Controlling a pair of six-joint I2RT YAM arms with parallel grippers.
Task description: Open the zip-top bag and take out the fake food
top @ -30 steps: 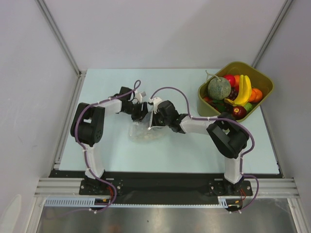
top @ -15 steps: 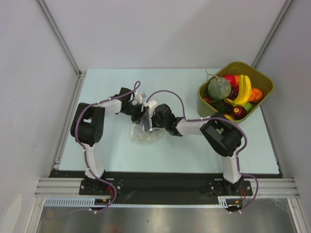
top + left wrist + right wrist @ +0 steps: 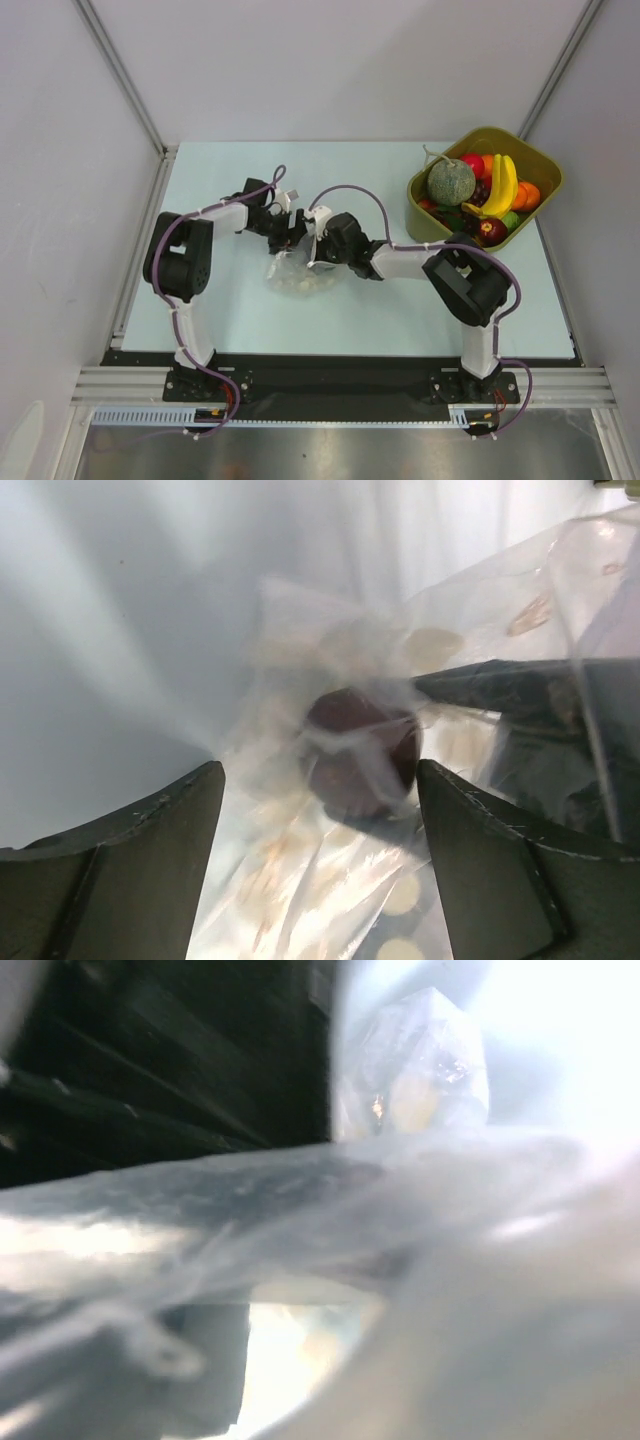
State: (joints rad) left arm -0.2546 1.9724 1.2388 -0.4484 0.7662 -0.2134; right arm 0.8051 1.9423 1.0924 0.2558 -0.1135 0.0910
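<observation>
Crinkly clear plastic zip-top bag (image 3: 300, 880), smooth maroon fake food (image 3: 357, 762)

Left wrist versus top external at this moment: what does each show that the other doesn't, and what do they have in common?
Left wrist only: a maroon piece inside the bag, just ahead of the open left gripper. Top external only: the tub holding a melon and a banana. Shared: the clear bag and the left gripper at it.
</observation>
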